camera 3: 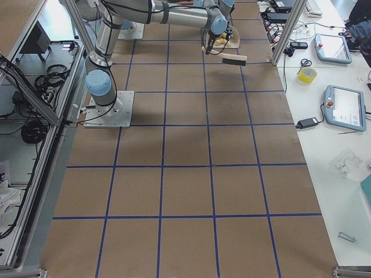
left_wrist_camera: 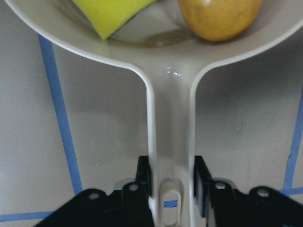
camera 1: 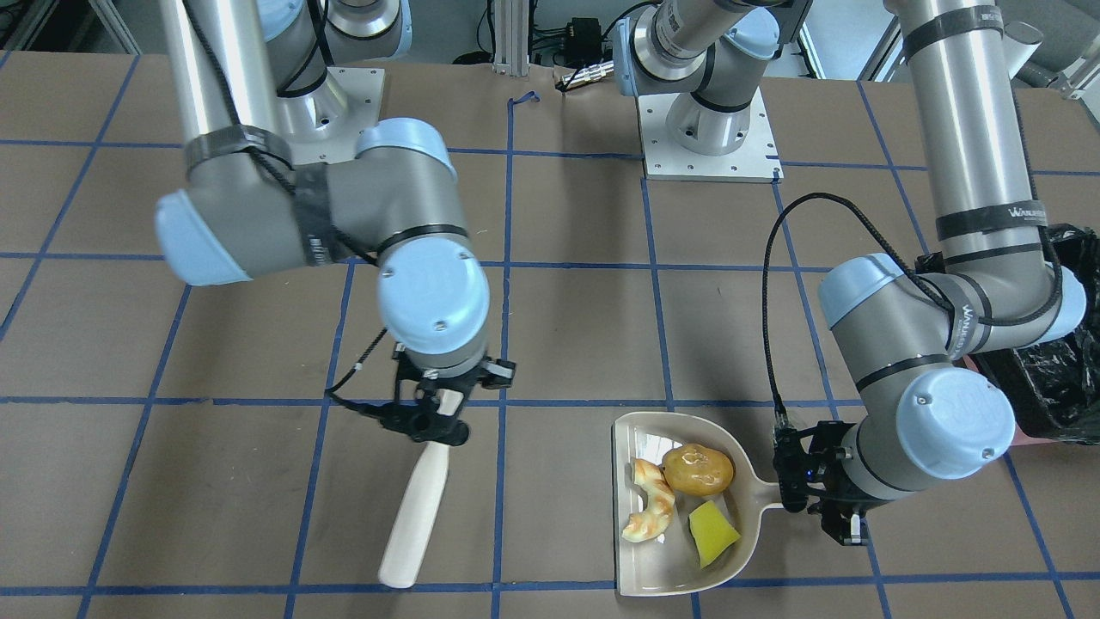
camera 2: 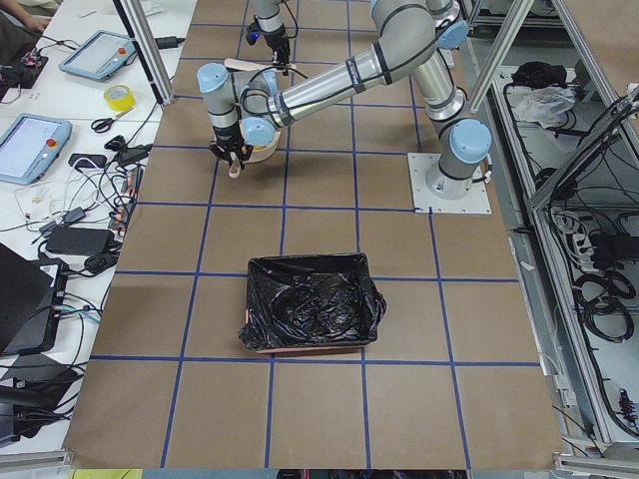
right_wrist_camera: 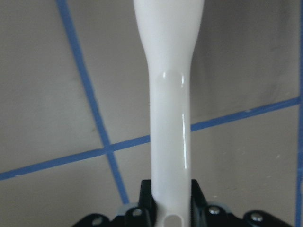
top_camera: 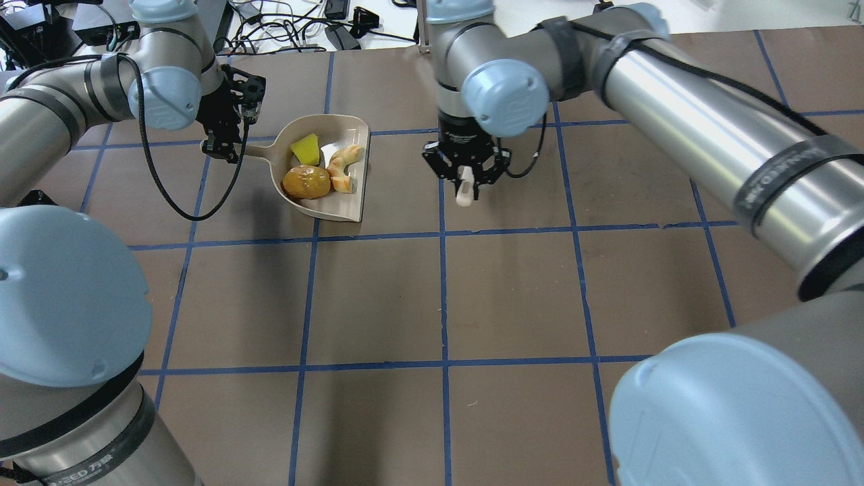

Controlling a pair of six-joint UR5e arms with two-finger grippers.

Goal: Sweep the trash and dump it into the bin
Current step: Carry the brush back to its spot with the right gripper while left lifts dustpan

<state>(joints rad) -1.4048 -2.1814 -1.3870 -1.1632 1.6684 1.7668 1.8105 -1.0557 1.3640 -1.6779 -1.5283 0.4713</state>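
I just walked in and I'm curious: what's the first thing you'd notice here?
The beige dustpan, gripped by its handle in the left gripper, holds a golden lump, a curled peel and a yellow sponge. Beside it the right gripper holds a white brush; the black-lined bin stands apart on the robot's left.

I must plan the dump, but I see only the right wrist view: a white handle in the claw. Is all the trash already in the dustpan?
Observer: Yes. The potato-like lump, the peel piece and the yellow sponge wedge all lie inside the beige dustpan.
Operator: Who holds the dustpan?
Observer: The left claw is shut on its handle.
Operator: And where is the bin?
Observer: The bin stands on the table toward the robot's left end, well apart from the dustpan, its black bag open upward.
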